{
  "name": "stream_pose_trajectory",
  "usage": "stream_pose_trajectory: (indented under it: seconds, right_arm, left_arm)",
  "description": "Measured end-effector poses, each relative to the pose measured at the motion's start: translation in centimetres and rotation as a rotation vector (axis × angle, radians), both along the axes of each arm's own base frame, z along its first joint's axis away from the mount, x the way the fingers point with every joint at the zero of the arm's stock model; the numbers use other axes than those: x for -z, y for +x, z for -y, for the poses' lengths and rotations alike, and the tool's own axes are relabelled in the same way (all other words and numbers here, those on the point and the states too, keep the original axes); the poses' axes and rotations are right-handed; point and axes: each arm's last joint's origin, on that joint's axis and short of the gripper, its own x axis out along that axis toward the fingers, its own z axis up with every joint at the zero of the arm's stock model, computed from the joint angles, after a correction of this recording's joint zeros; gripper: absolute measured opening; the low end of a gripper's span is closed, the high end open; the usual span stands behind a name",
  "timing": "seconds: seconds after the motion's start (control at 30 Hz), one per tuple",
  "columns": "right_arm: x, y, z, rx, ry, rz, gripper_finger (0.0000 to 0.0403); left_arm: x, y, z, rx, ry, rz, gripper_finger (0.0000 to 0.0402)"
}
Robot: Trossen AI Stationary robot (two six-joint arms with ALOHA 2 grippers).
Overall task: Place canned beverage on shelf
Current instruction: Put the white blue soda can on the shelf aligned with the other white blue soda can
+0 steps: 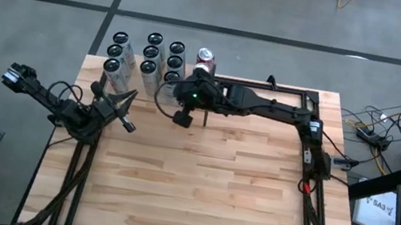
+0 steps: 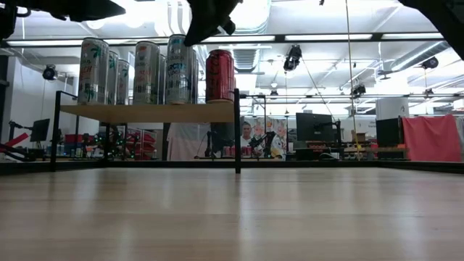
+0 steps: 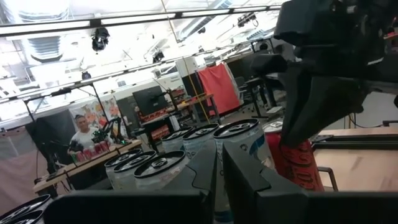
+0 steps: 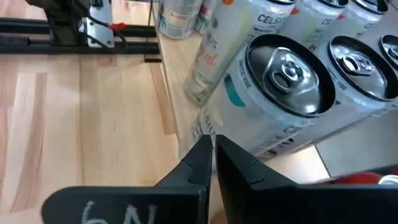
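Seen from above, a pale wood table [image 1: 197,185] fills the lower part of the view, with a small raised shelf [image 1: 135,78] of pale planks at its 11 o'clock corner. On the shelf stand several tall silver cans [image 1: 151,55] in close rows, and two red cans stand upright at the 3 o'clock end of the group, just beside the nearest silver one. From table height, one red can [image 2: 220,75] sits at the shelf's end, next to a thin black post [image 2: 237,130]. The right gripper [image 1: 183,116] hangs above the table just off the shelf's 4 o'clock corner, its arm reaching in from 3 o'clock; its fingers [image 4: 202,163] are pressed together and hold nothing — the silver cans lie close in front of it. The left gripper [image 1: 126,125] hovers at the shelf's 6 o'clock edge, its arm coming from 9 o'clock, fingers [image 3: 208,171] likewise closed and empty, pointing toward the cans
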Motion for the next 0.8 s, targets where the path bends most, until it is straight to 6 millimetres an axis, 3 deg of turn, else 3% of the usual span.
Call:
stream_pose_trajectory:
  seconds: [0.8]
  right_arm:
    - [0.3, 0.9, 1.1, 0.004, -0.038, 0.056, 0.0013]
  left_arm:
    - [0.0, 0.0, 0.0, 0.001, 0.0, 0.002, 0.0011]
